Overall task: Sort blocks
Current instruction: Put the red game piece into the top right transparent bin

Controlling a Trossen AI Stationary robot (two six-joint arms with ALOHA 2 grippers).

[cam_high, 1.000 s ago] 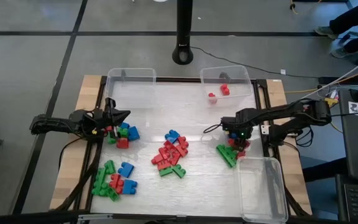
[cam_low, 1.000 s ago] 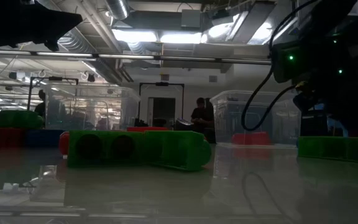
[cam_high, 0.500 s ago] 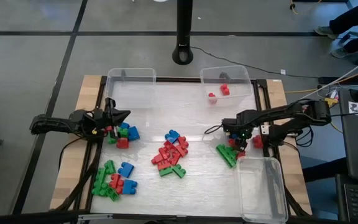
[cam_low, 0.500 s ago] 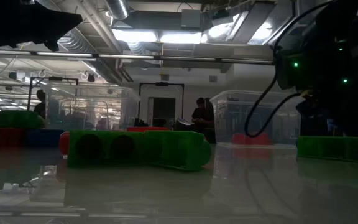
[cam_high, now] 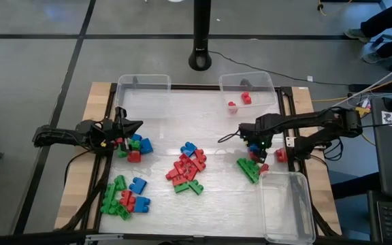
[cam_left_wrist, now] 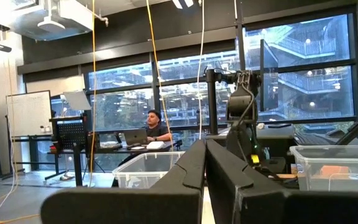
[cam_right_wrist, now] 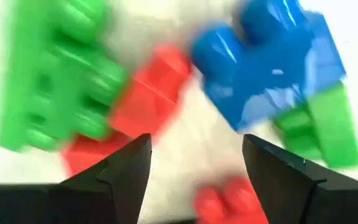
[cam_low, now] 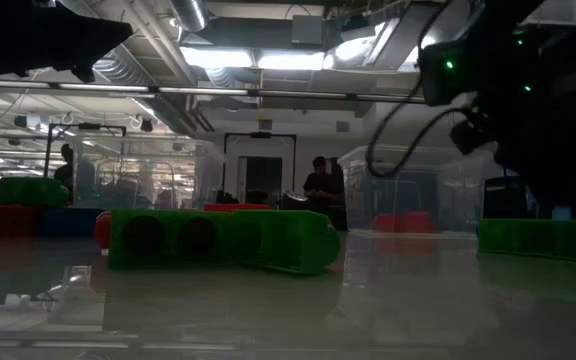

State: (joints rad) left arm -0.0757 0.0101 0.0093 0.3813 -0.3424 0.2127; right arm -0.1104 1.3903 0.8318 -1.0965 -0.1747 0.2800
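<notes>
blocks (cam_right_wrist: 148,99) sit just beyond your right gripper (cam_right_wrist: 191,165), its fingers spread; clear bins (cam_high: 288,204) crowd that side. left gripper (cam_high: 129,127) looks pressed together.

Blocks (cam_high: 188,166) were glossy moulded plastic with smooth studs, highlights showing on a blue block (cam_right_wrist: 272,62). Bins (cam_high: 288,204) were clear, thin-walled plastic. The counter (cam_high: 182,116) had a glossy, reflective pale top edged by bare wood (cam_high: 73,184). Tool fingers (cam_right_wrist: 120,171) were dark and matt.
</notes>
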